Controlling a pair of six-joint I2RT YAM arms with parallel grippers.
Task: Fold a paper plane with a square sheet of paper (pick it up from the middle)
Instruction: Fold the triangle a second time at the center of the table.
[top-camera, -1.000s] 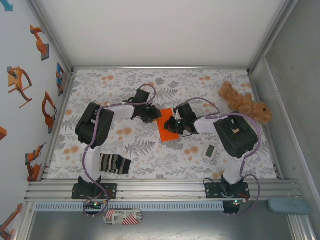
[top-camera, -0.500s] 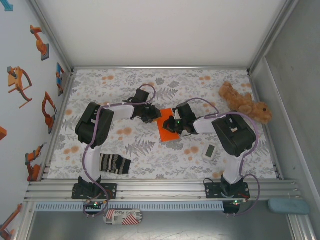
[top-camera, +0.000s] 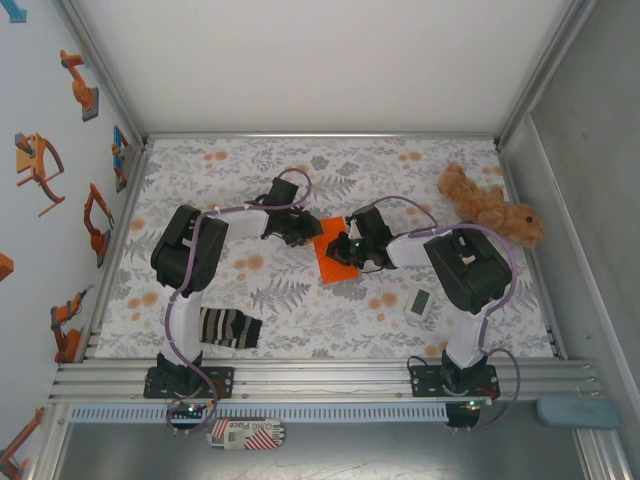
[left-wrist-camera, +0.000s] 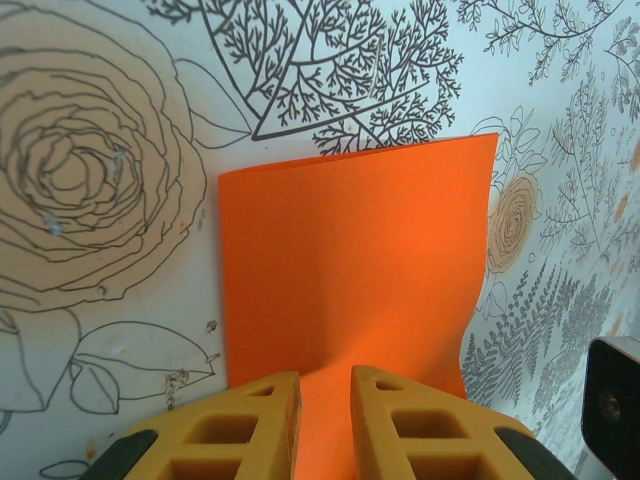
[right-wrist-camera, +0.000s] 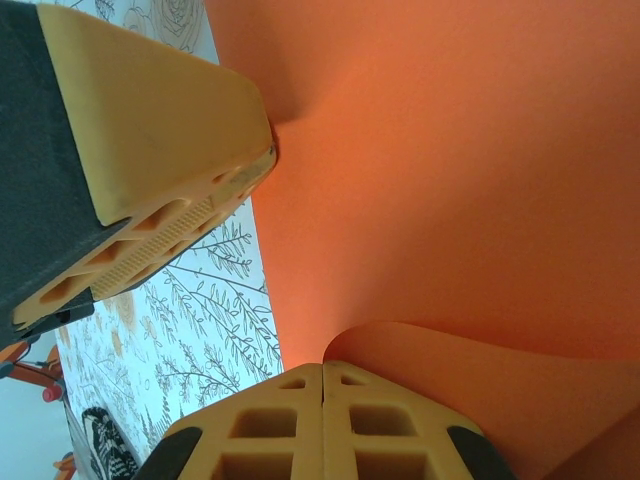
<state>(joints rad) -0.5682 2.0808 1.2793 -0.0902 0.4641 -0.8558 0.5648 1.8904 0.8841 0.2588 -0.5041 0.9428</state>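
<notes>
paper (left-wrist-camera: 350, 260): lying flat, well left of the plush toy (top-camera: 488, 207), long side running far to near.
left gripper (left-wrist-camera: 325, 390): pressing on the edge away from the toy, fingers slightly apart, pinching nothing.
right gripper (right-wrist-camera: 322, 385): working the toy-side edge, seemingly clamping a curling flap.
table (top-camera: 200, 180): lying open all round.

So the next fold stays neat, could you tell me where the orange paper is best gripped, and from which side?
Grip the paper by its curled-up edge, coming in low from the right arm's side. That edge stands off the mat, so it can be pinched; the rest lies flat, and the left gripper presses the opposite side down.
</notes>
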